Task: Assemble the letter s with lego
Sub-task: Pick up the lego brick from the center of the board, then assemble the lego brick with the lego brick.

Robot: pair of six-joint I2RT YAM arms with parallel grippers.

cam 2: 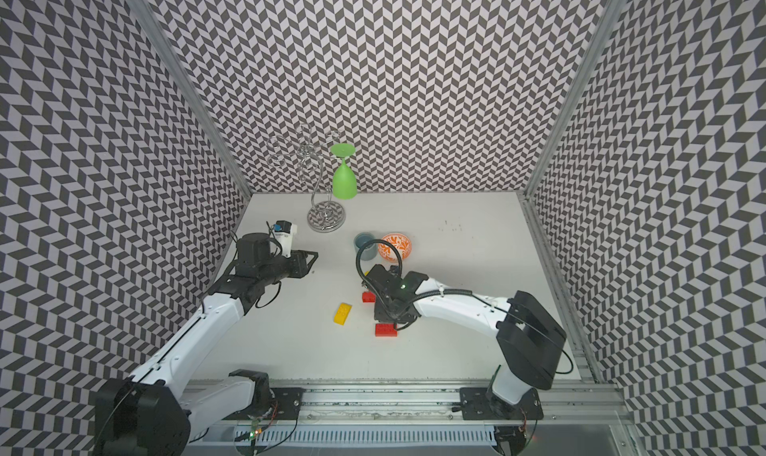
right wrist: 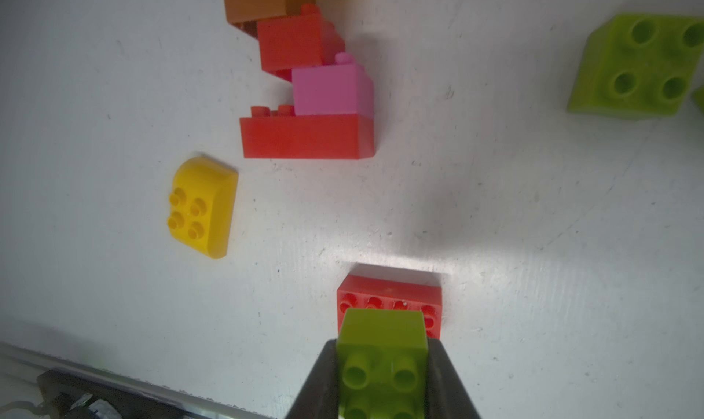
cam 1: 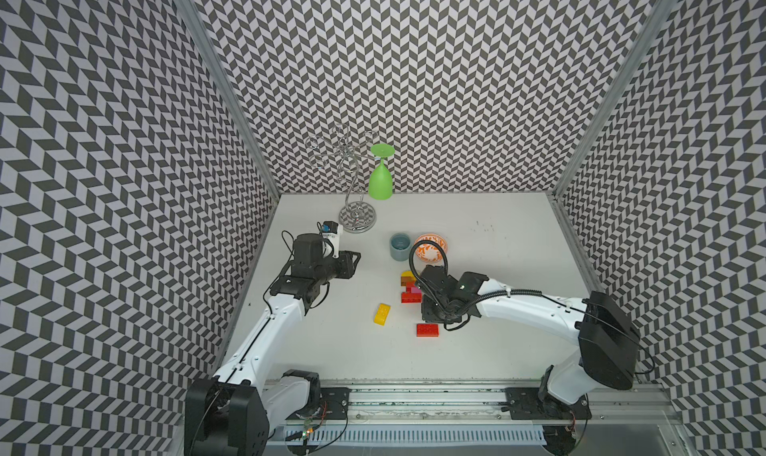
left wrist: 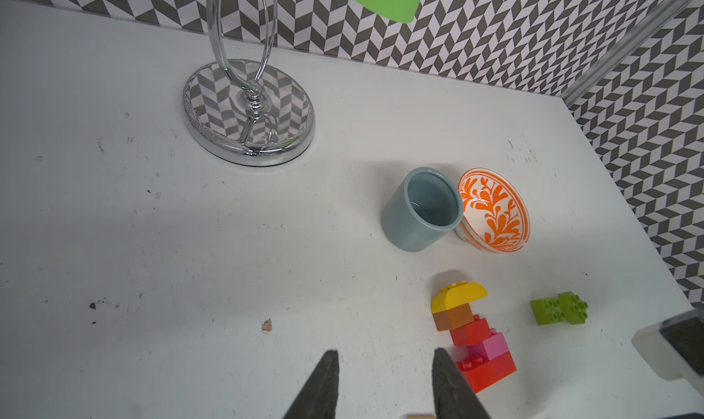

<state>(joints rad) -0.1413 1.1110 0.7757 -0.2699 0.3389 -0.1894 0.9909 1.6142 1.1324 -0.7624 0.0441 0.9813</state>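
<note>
Lime lego [right wrist: 381,344] pinched in R jaws, wrist down over red brick [right wrist: 388,288]; L jaws spread

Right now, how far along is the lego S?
Done: five joined bricks, yellow to red. In hand: right gripper shut on a lime green brick by the loose red brick. To do: those, the loose yellow brick, other lime bricks; left gripper open, empty.
</note>
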